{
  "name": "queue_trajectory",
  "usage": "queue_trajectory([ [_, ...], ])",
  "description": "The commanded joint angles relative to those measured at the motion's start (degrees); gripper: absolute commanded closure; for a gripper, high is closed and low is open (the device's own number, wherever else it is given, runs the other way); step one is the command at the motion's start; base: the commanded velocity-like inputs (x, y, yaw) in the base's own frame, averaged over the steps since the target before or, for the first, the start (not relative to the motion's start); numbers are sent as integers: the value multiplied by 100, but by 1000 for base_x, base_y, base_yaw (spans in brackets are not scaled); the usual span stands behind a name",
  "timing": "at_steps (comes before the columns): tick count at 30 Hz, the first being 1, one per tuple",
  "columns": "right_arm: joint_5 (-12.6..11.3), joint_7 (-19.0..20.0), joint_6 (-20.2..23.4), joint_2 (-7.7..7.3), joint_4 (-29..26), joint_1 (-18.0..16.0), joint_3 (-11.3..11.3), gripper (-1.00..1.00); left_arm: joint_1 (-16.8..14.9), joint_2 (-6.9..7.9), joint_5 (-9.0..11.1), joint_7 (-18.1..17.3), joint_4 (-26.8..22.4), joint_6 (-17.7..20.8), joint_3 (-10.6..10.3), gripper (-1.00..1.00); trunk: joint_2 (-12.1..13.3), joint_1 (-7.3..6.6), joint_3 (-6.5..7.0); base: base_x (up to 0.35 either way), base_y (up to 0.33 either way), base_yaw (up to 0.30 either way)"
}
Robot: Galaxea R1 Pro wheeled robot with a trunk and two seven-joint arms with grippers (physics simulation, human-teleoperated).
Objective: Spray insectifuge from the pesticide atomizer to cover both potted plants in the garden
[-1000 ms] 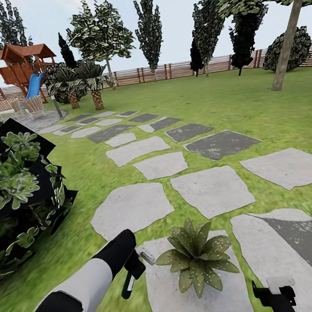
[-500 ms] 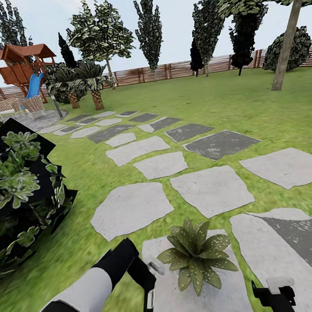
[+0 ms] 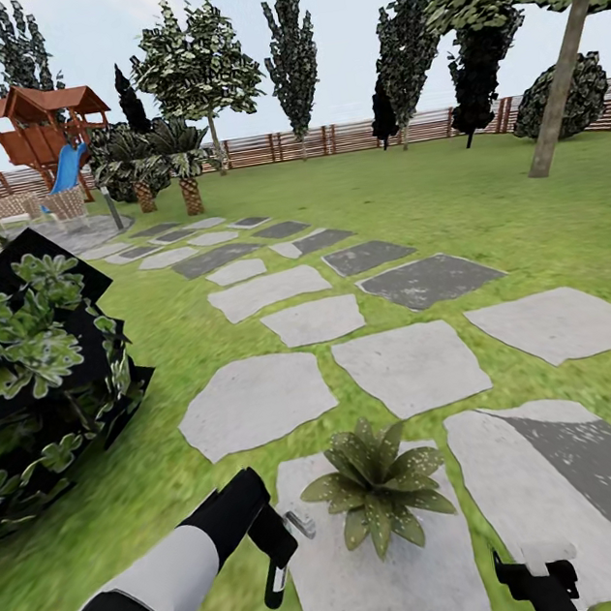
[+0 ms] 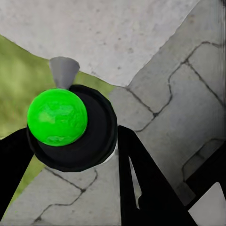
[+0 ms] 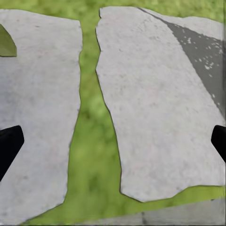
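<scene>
Atomizer beside the speckled plant
Our left tool (image 3: pixel 282 544) grips the pesticide atomizer (image 4: pixel 70 125) beside the potted plant (image 3: pixel 377 491); our right tool (image 5: pixel 113 141) gapes over open stepping stones (image 5: pixel 155 103).

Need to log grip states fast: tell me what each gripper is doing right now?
Left gripper: shut on the atomizer.
Right gripper: open, holding nothing.

left arm (image 3: pixel 145 604): black-white-black segments | end effector (image 3: pixel 282 544): black fingers, pale inserts
</scene>
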Motion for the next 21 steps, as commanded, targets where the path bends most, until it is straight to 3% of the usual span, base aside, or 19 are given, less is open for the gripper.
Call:
queue_trajectory([
  [1, -38, -24, -13, -2, 3, -3, 49, -100, -2, -1, -60, -48, -10, 15, 4, 100, -2, -5, -5, -317, -120, 0],
  [9, -30, -27, -13, 7, 3, -2, 49, -100, -2, -10, -69, -48, -13, 15, 9, 100, -2, -5, -5, -289, -160, 181],
  [16, -10, 60, -13, 0, -4, -1, 90, -100, -2, 7, -55, -73, -21, -63, 21, 100, -2, -5, -5, -259, -184, 34],
  [18, -15, 395, -13, -10, -17, -2, 280, -100, -2, 16, -62, -78, -25, -80, 21, 100, -2, -5, -5, -304, -115, 2],
  [21, -20, 1226, -13, -59, -74, -3, 614, -100, -14, 78, -66, -82, -36, -112, 16, 100, -2, -5, -5, -232, -41, 0],
])
